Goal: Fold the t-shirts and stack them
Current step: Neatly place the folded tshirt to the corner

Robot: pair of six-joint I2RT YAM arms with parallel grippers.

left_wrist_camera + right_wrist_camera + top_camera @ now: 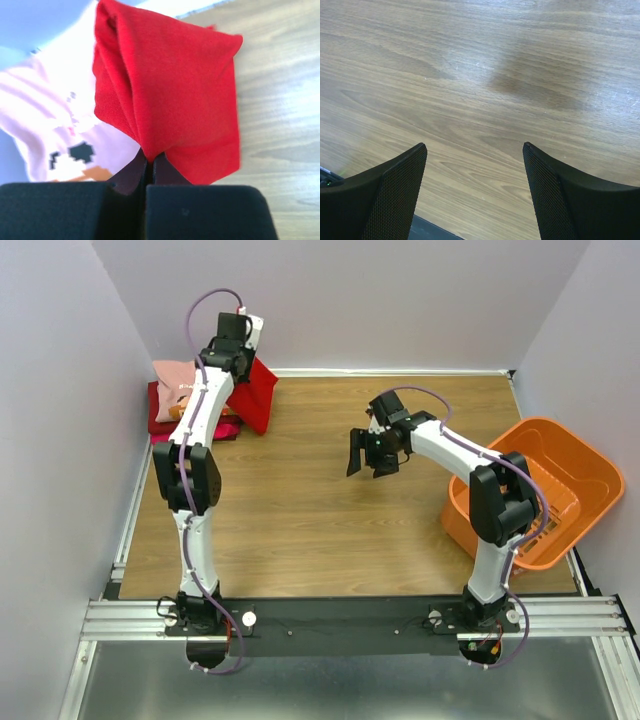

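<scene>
A bright red t-shirt (170, 95) hangs folded from my left gripper (148, 159), whose jaws are pinched shut on its edge. In the top view this red t-shirt (256, 390) dangles at the back left, beside a pile of tees. That pile has a light pink t-shirt (173, 375) with a print on top and a dark red one (158, 418) beneath; a magenta edge (226, 430) shows by the arm. The pink tee (50, 120) lies just left of the held shirt. My right gripper (369, 455) hovers open over bare wood (475, 100), holding nothing.
An orange plastic basket (585, 475) sits at the right edge of the table, close behind my right arm's elbow. Walls close in the left, back and right sides. A metal rail (350, 615) runs along the near edge.
</scene>
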